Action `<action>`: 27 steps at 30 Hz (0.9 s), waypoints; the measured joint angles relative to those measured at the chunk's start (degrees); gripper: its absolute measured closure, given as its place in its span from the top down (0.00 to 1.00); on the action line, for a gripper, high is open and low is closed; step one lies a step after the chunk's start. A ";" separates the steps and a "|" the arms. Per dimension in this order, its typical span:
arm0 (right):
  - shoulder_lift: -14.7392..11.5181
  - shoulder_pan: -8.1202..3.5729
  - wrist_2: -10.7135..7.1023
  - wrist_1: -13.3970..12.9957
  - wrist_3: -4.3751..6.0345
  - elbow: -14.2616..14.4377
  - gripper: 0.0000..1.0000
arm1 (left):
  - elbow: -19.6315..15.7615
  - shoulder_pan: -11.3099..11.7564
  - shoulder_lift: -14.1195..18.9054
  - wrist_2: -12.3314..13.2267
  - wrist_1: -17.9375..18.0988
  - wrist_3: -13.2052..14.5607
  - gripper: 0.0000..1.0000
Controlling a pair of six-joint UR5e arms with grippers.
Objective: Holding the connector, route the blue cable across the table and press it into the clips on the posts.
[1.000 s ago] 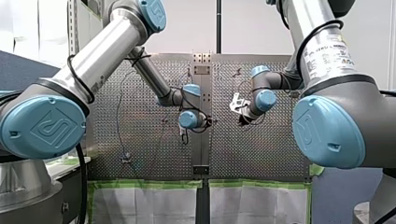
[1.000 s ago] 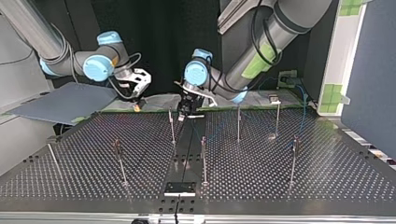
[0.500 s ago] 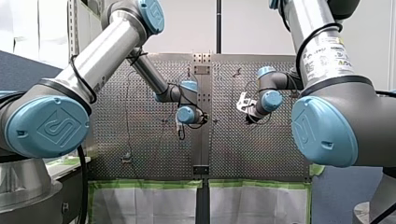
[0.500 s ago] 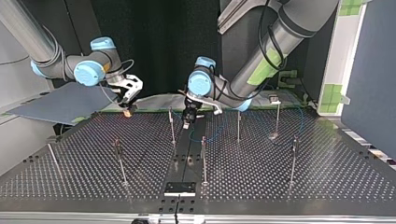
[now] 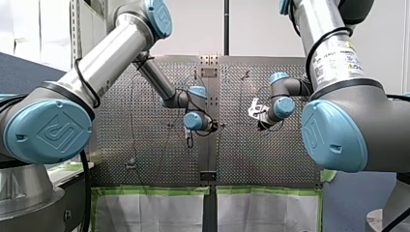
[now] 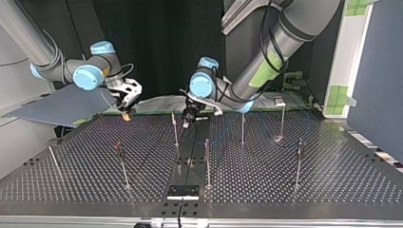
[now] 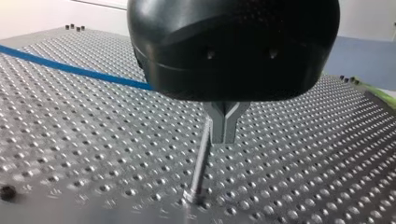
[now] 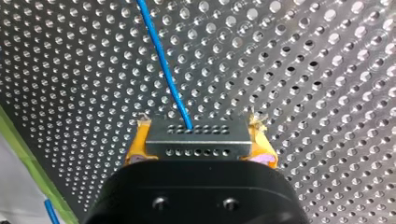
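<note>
Logo on blue joint cap (image 5: 48,131); white label (image 5: 337,54) on my right arm (image 5: 338,121), illegible.

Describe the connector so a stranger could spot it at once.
Start at the perforated table; at the top view's left hangs my right arm's pincer. Between its yellow pads sits the connector: the only grey block with two rows of holes, blue cable leaving it.

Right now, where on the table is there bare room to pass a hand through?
Top view: bare table between the centre post and the right post, and beyond that post to the edge. Crowded farther back: my left gripper, more posts, the blue cable's loop.
</note>
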 joint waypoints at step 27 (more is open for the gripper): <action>0.46 -3.61 -0.53 -0.26 -0.34 -2.10 0.00 | 7.16 1.96 -1.70 -2.51 -11.13 5.57 1.00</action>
